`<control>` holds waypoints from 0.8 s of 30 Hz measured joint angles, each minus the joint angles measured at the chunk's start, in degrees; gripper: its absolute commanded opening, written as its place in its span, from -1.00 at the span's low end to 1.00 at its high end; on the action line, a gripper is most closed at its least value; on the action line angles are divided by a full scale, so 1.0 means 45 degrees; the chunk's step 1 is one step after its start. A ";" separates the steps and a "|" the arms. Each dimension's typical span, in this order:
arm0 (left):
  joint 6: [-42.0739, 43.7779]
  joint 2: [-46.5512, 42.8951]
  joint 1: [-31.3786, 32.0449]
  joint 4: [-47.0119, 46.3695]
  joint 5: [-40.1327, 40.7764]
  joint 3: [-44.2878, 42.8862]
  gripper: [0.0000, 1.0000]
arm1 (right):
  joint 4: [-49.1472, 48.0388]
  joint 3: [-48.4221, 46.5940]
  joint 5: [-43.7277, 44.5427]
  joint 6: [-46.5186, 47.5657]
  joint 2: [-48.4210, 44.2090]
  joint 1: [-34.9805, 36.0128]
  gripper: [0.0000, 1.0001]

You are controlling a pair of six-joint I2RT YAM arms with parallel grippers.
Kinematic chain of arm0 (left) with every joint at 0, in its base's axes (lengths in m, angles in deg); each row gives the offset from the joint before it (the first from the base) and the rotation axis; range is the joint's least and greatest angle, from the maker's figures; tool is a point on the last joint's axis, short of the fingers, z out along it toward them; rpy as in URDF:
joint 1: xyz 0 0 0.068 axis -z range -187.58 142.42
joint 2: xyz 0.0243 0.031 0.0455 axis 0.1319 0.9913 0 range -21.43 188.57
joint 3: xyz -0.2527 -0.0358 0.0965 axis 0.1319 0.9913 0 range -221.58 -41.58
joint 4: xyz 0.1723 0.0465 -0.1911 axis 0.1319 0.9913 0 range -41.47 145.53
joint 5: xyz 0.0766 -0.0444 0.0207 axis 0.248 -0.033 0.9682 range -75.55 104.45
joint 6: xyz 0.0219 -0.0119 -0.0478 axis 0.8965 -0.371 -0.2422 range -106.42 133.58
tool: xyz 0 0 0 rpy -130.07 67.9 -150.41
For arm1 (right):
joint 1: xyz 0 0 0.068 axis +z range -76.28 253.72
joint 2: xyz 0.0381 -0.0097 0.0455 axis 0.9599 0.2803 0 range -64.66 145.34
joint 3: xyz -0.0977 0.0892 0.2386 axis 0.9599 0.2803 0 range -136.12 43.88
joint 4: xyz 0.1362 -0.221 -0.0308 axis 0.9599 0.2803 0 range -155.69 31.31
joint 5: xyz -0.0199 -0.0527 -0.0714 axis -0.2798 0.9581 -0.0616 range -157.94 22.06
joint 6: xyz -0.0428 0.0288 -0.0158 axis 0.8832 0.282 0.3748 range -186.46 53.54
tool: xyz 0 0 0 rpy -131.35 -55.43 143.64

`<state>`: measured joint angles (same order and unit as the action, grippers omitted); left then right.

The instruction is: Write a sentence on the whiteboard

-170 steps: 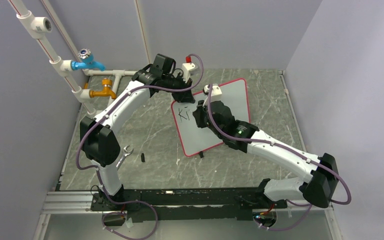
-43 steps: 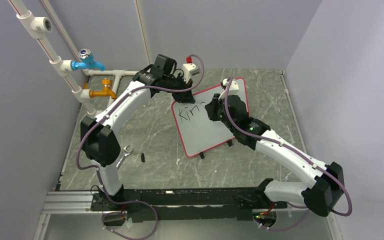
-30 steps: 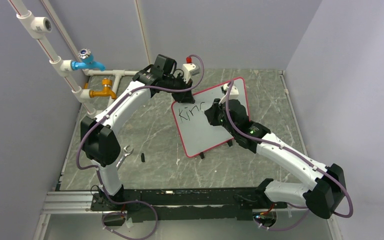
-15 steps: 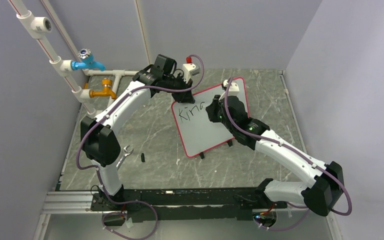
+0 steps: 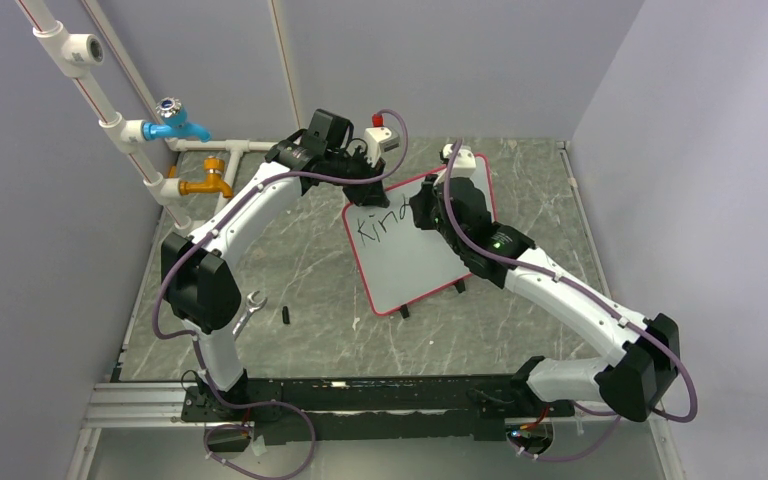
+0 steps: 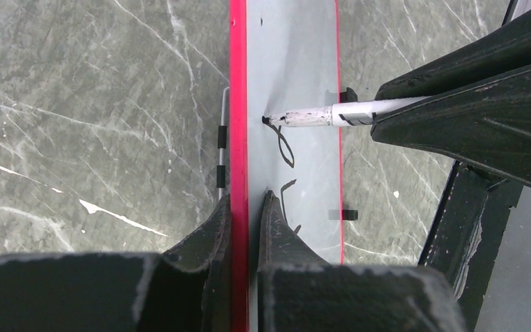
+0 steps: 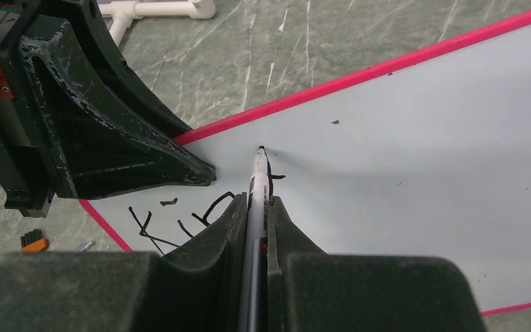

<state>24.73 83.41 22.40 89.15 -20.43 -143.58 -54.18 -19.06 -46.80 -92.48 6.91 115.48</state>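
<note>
Right wrist view, nearest first: the right gripper (image 7: 254, 202) is clamped on the slim marker (image 7: 258, 173), whose tip touches the whiteboard (image 7: 422, 152) just past the unfinished sentence (image 7: 180, 223). Beyond it, the left gripper (image 6: 247, 202) pinches the board's red rim near a far corner. The board, propped up at a tilt on the table (image 7: 263, 41), looks light, stiff and slick, so that rim hold probably steadies it against pen pressure.

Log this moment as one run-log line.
left gripper: shut on whiteboard rim | right gripper: shut on marker, tip on whiteboard | sentence: reads Kind
</note>
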 measured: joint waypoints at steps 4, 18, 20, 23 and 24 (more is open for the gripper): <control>-0.0015 0.0000 0.0000 0.0024 0.0015 0.0000 -1.00 | -0.0005 -0.0039 0.0000 0.0019 0.0024 0.0000 -1.00; -0.0015 0.0000 0.0000 0.0029 -0.0015 0.0000 -1.00 | -0.0068 0.1253 -0.0049 -0.0461 -0.0748 -0.0015 -1.00; -0.0015 0.0000 0.0000 0.0029 -0.0019 0.0000 -1.00 | -0.0039 0.1418 -0.0053 -0.0529 -0.0845 -0.0015 -1.00; -0.0015 0.0000 0.0000 0.0034 -0.0039 0.0000 -1.00 | 0.0015 0.1511 -0.0049 -0.0607 -0.0908 -0.0015 -1.00; -0.0015 0.0000 0.0000 0.0034 -0.0044 0.0000 -1.00 | 0.0015 0.1530 -0.0049 -0.0607 -0.0918 -0.0015 -1.00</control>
<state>24.67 83.41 22.40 89.30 -20.62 -143.58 -54.11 -12.17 -47.01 -95.21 2.78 115.41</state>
